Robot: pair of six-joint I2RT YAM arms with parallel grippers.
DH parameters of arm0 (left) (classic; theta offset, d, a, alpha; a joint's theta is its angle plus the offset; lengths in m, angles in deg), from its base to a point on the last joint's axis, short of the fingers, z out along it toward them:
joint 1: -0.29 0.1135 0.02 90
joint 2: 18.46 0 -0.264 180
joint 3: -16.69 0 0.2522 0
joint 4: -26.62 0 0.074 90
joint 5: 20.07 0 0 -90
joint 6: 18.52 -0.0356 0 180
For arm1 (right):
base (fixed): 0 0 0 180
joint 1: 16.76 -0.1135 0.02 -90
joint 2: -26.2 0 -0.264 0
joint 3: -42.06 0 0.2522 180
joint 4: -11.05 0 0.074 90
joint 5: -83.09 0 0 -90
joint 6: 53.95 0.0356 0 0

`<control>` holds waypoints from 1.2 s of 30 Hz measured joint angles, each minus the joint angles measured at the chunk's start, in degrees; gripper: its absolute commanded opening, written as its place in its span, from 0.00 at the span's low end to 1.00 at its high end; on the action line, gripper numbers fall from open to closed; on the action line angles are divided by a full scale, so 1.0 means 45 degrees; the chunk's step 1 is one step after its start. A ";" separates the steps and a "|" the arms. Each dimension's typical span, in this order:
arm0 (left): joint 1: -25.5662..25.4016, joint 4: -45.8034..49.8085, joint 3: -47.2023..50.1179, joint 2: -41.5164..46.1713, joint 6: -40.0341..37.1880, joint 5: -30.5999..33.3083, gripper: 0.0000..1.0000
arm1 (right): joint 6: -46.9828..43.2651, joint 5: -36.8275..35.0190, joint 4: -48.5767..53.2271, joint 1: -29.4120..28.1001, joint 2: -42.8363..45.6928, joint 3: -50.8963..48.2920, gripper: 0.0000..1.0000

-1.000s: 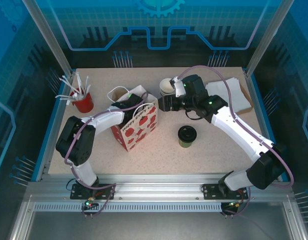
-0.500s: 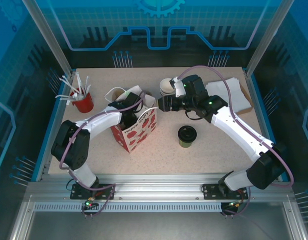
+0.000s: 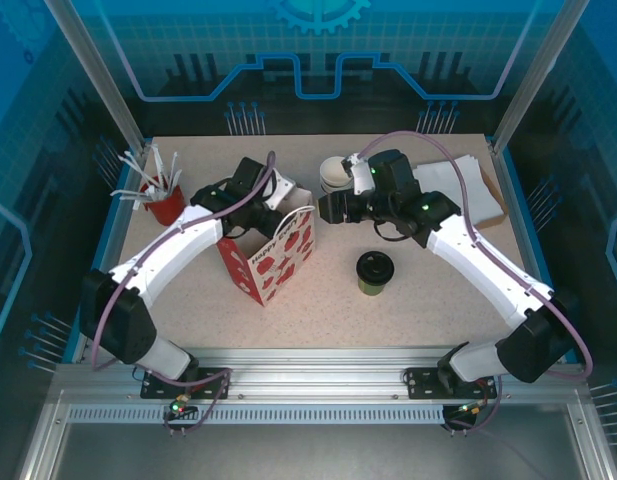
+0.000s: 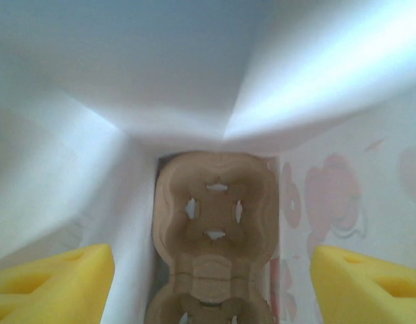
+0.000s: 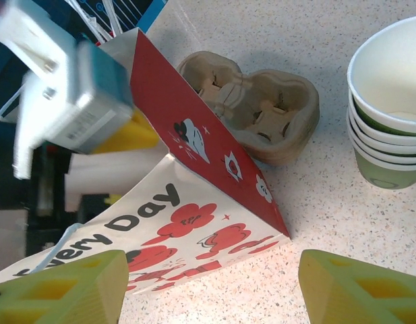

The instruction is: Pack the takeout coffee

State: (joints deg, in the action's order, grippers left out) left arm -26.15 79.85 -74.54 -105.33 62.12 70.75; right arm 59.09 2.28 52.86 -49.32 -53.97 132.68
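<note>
The takeout coffee (image 3: 374,272), a green cup with a black lid, stands upright on the table right of the paper bag (image 3: 269,252). My left gripper (image 3: 256,192) is in the bag's open mouth, open. In the left wrist view its yellow fingers (image 4: 54,278) stand wide apart, with nothing between them, between white bag walls (image 4: 160,74) and above a brown cardboard cup carrier (image 4: 214,226). My right gripper (image 3: 324,208) is open beside the bag's right side, behind the coffee. In the right wrist view its fingers (image 5: 59,290) frame the bag (image 5: 194,223).
A cardboard cup carrier (image 5: 255,108) lies just past the bag's red side. A stack of lidless cups (image 3: 333,172) (image 5: 390,115) stands behind the right gripper. A red cup of straws (image 3: 166,203) is at the back left and napkins (image 3: 460,187) at the back right.
My left arm has risen from low inside the bag to its mouth, and its jaws have widened. The right arm and the coffee have stayed put.
</note>
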 measured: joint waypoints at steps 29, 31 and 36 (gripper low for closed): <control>-0.2773 -0.1224 -0.2453 0.4376 0.3769 -0.1209 0.77 | -0.1219 0.0976 0.2166 0.4274 0.1676 -0.4755 0.90; -0.2822 -0.1219 -0.2205 0.4401 0.3813 -0.1205 0.77 | -0.1180 0.1321 0.1987 0.4308 0.1598 -0.5124 0.90; -0.2832 -0.1171 -0.1851 0.4401 0.3929 -0.1200 0.77 | -0.1185 0.2569 0.1350 0.4328 0.0869 -0.5503 0.90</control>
State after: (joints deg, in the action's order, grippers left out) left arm -38.89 74.58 -82.87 -85.53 79.80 65.35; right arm 53.76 13.85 58.94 -29.84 -50.05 107.92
